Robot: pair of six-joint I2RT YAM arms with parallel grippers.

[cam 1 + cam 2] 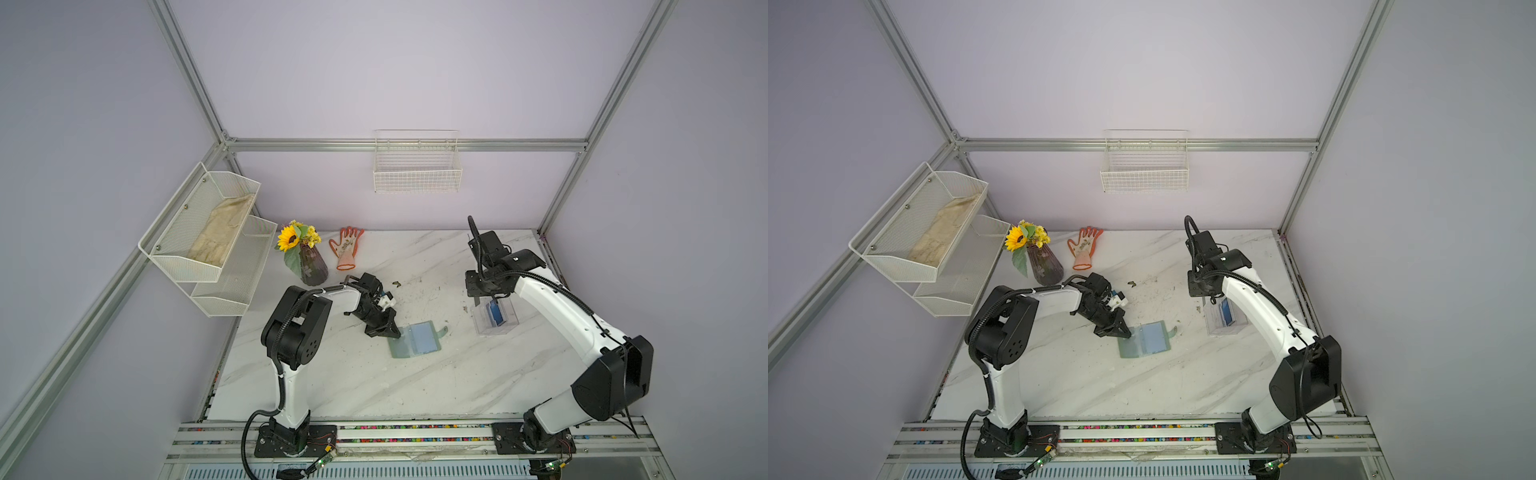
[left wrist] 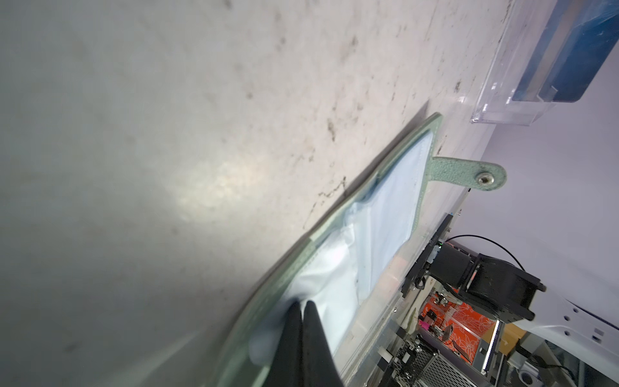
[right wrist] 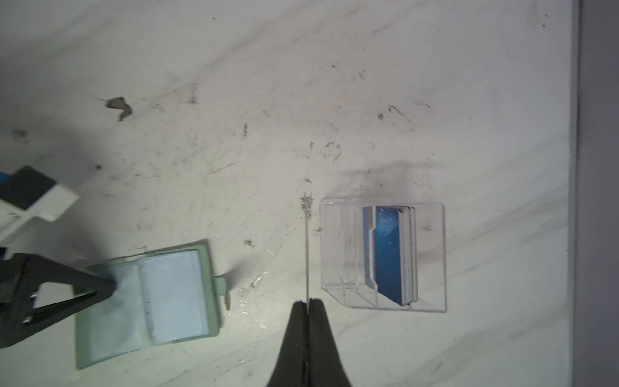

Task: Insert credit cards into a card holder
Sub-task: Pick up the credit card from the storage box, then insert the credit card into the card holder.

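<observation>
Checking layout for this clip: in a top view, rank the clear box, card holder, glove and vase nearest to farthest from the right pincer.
From the right pincer:
1. clear box, table's right side
2. card holder, mid-table
3. glove, toward the back wall
4. vase, left of the glove

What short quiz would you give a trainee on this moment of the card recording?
1. True or false: the card holder lies folded shut.
2. The right gripper holds: A) a card, seen edge-on; B) the card holder; C) nothing.
3. Fill in: the left gripper, fingers closed, touches the ____.
Key: 1 false, it lies open; 2 A; 3 card holder.
</observation>
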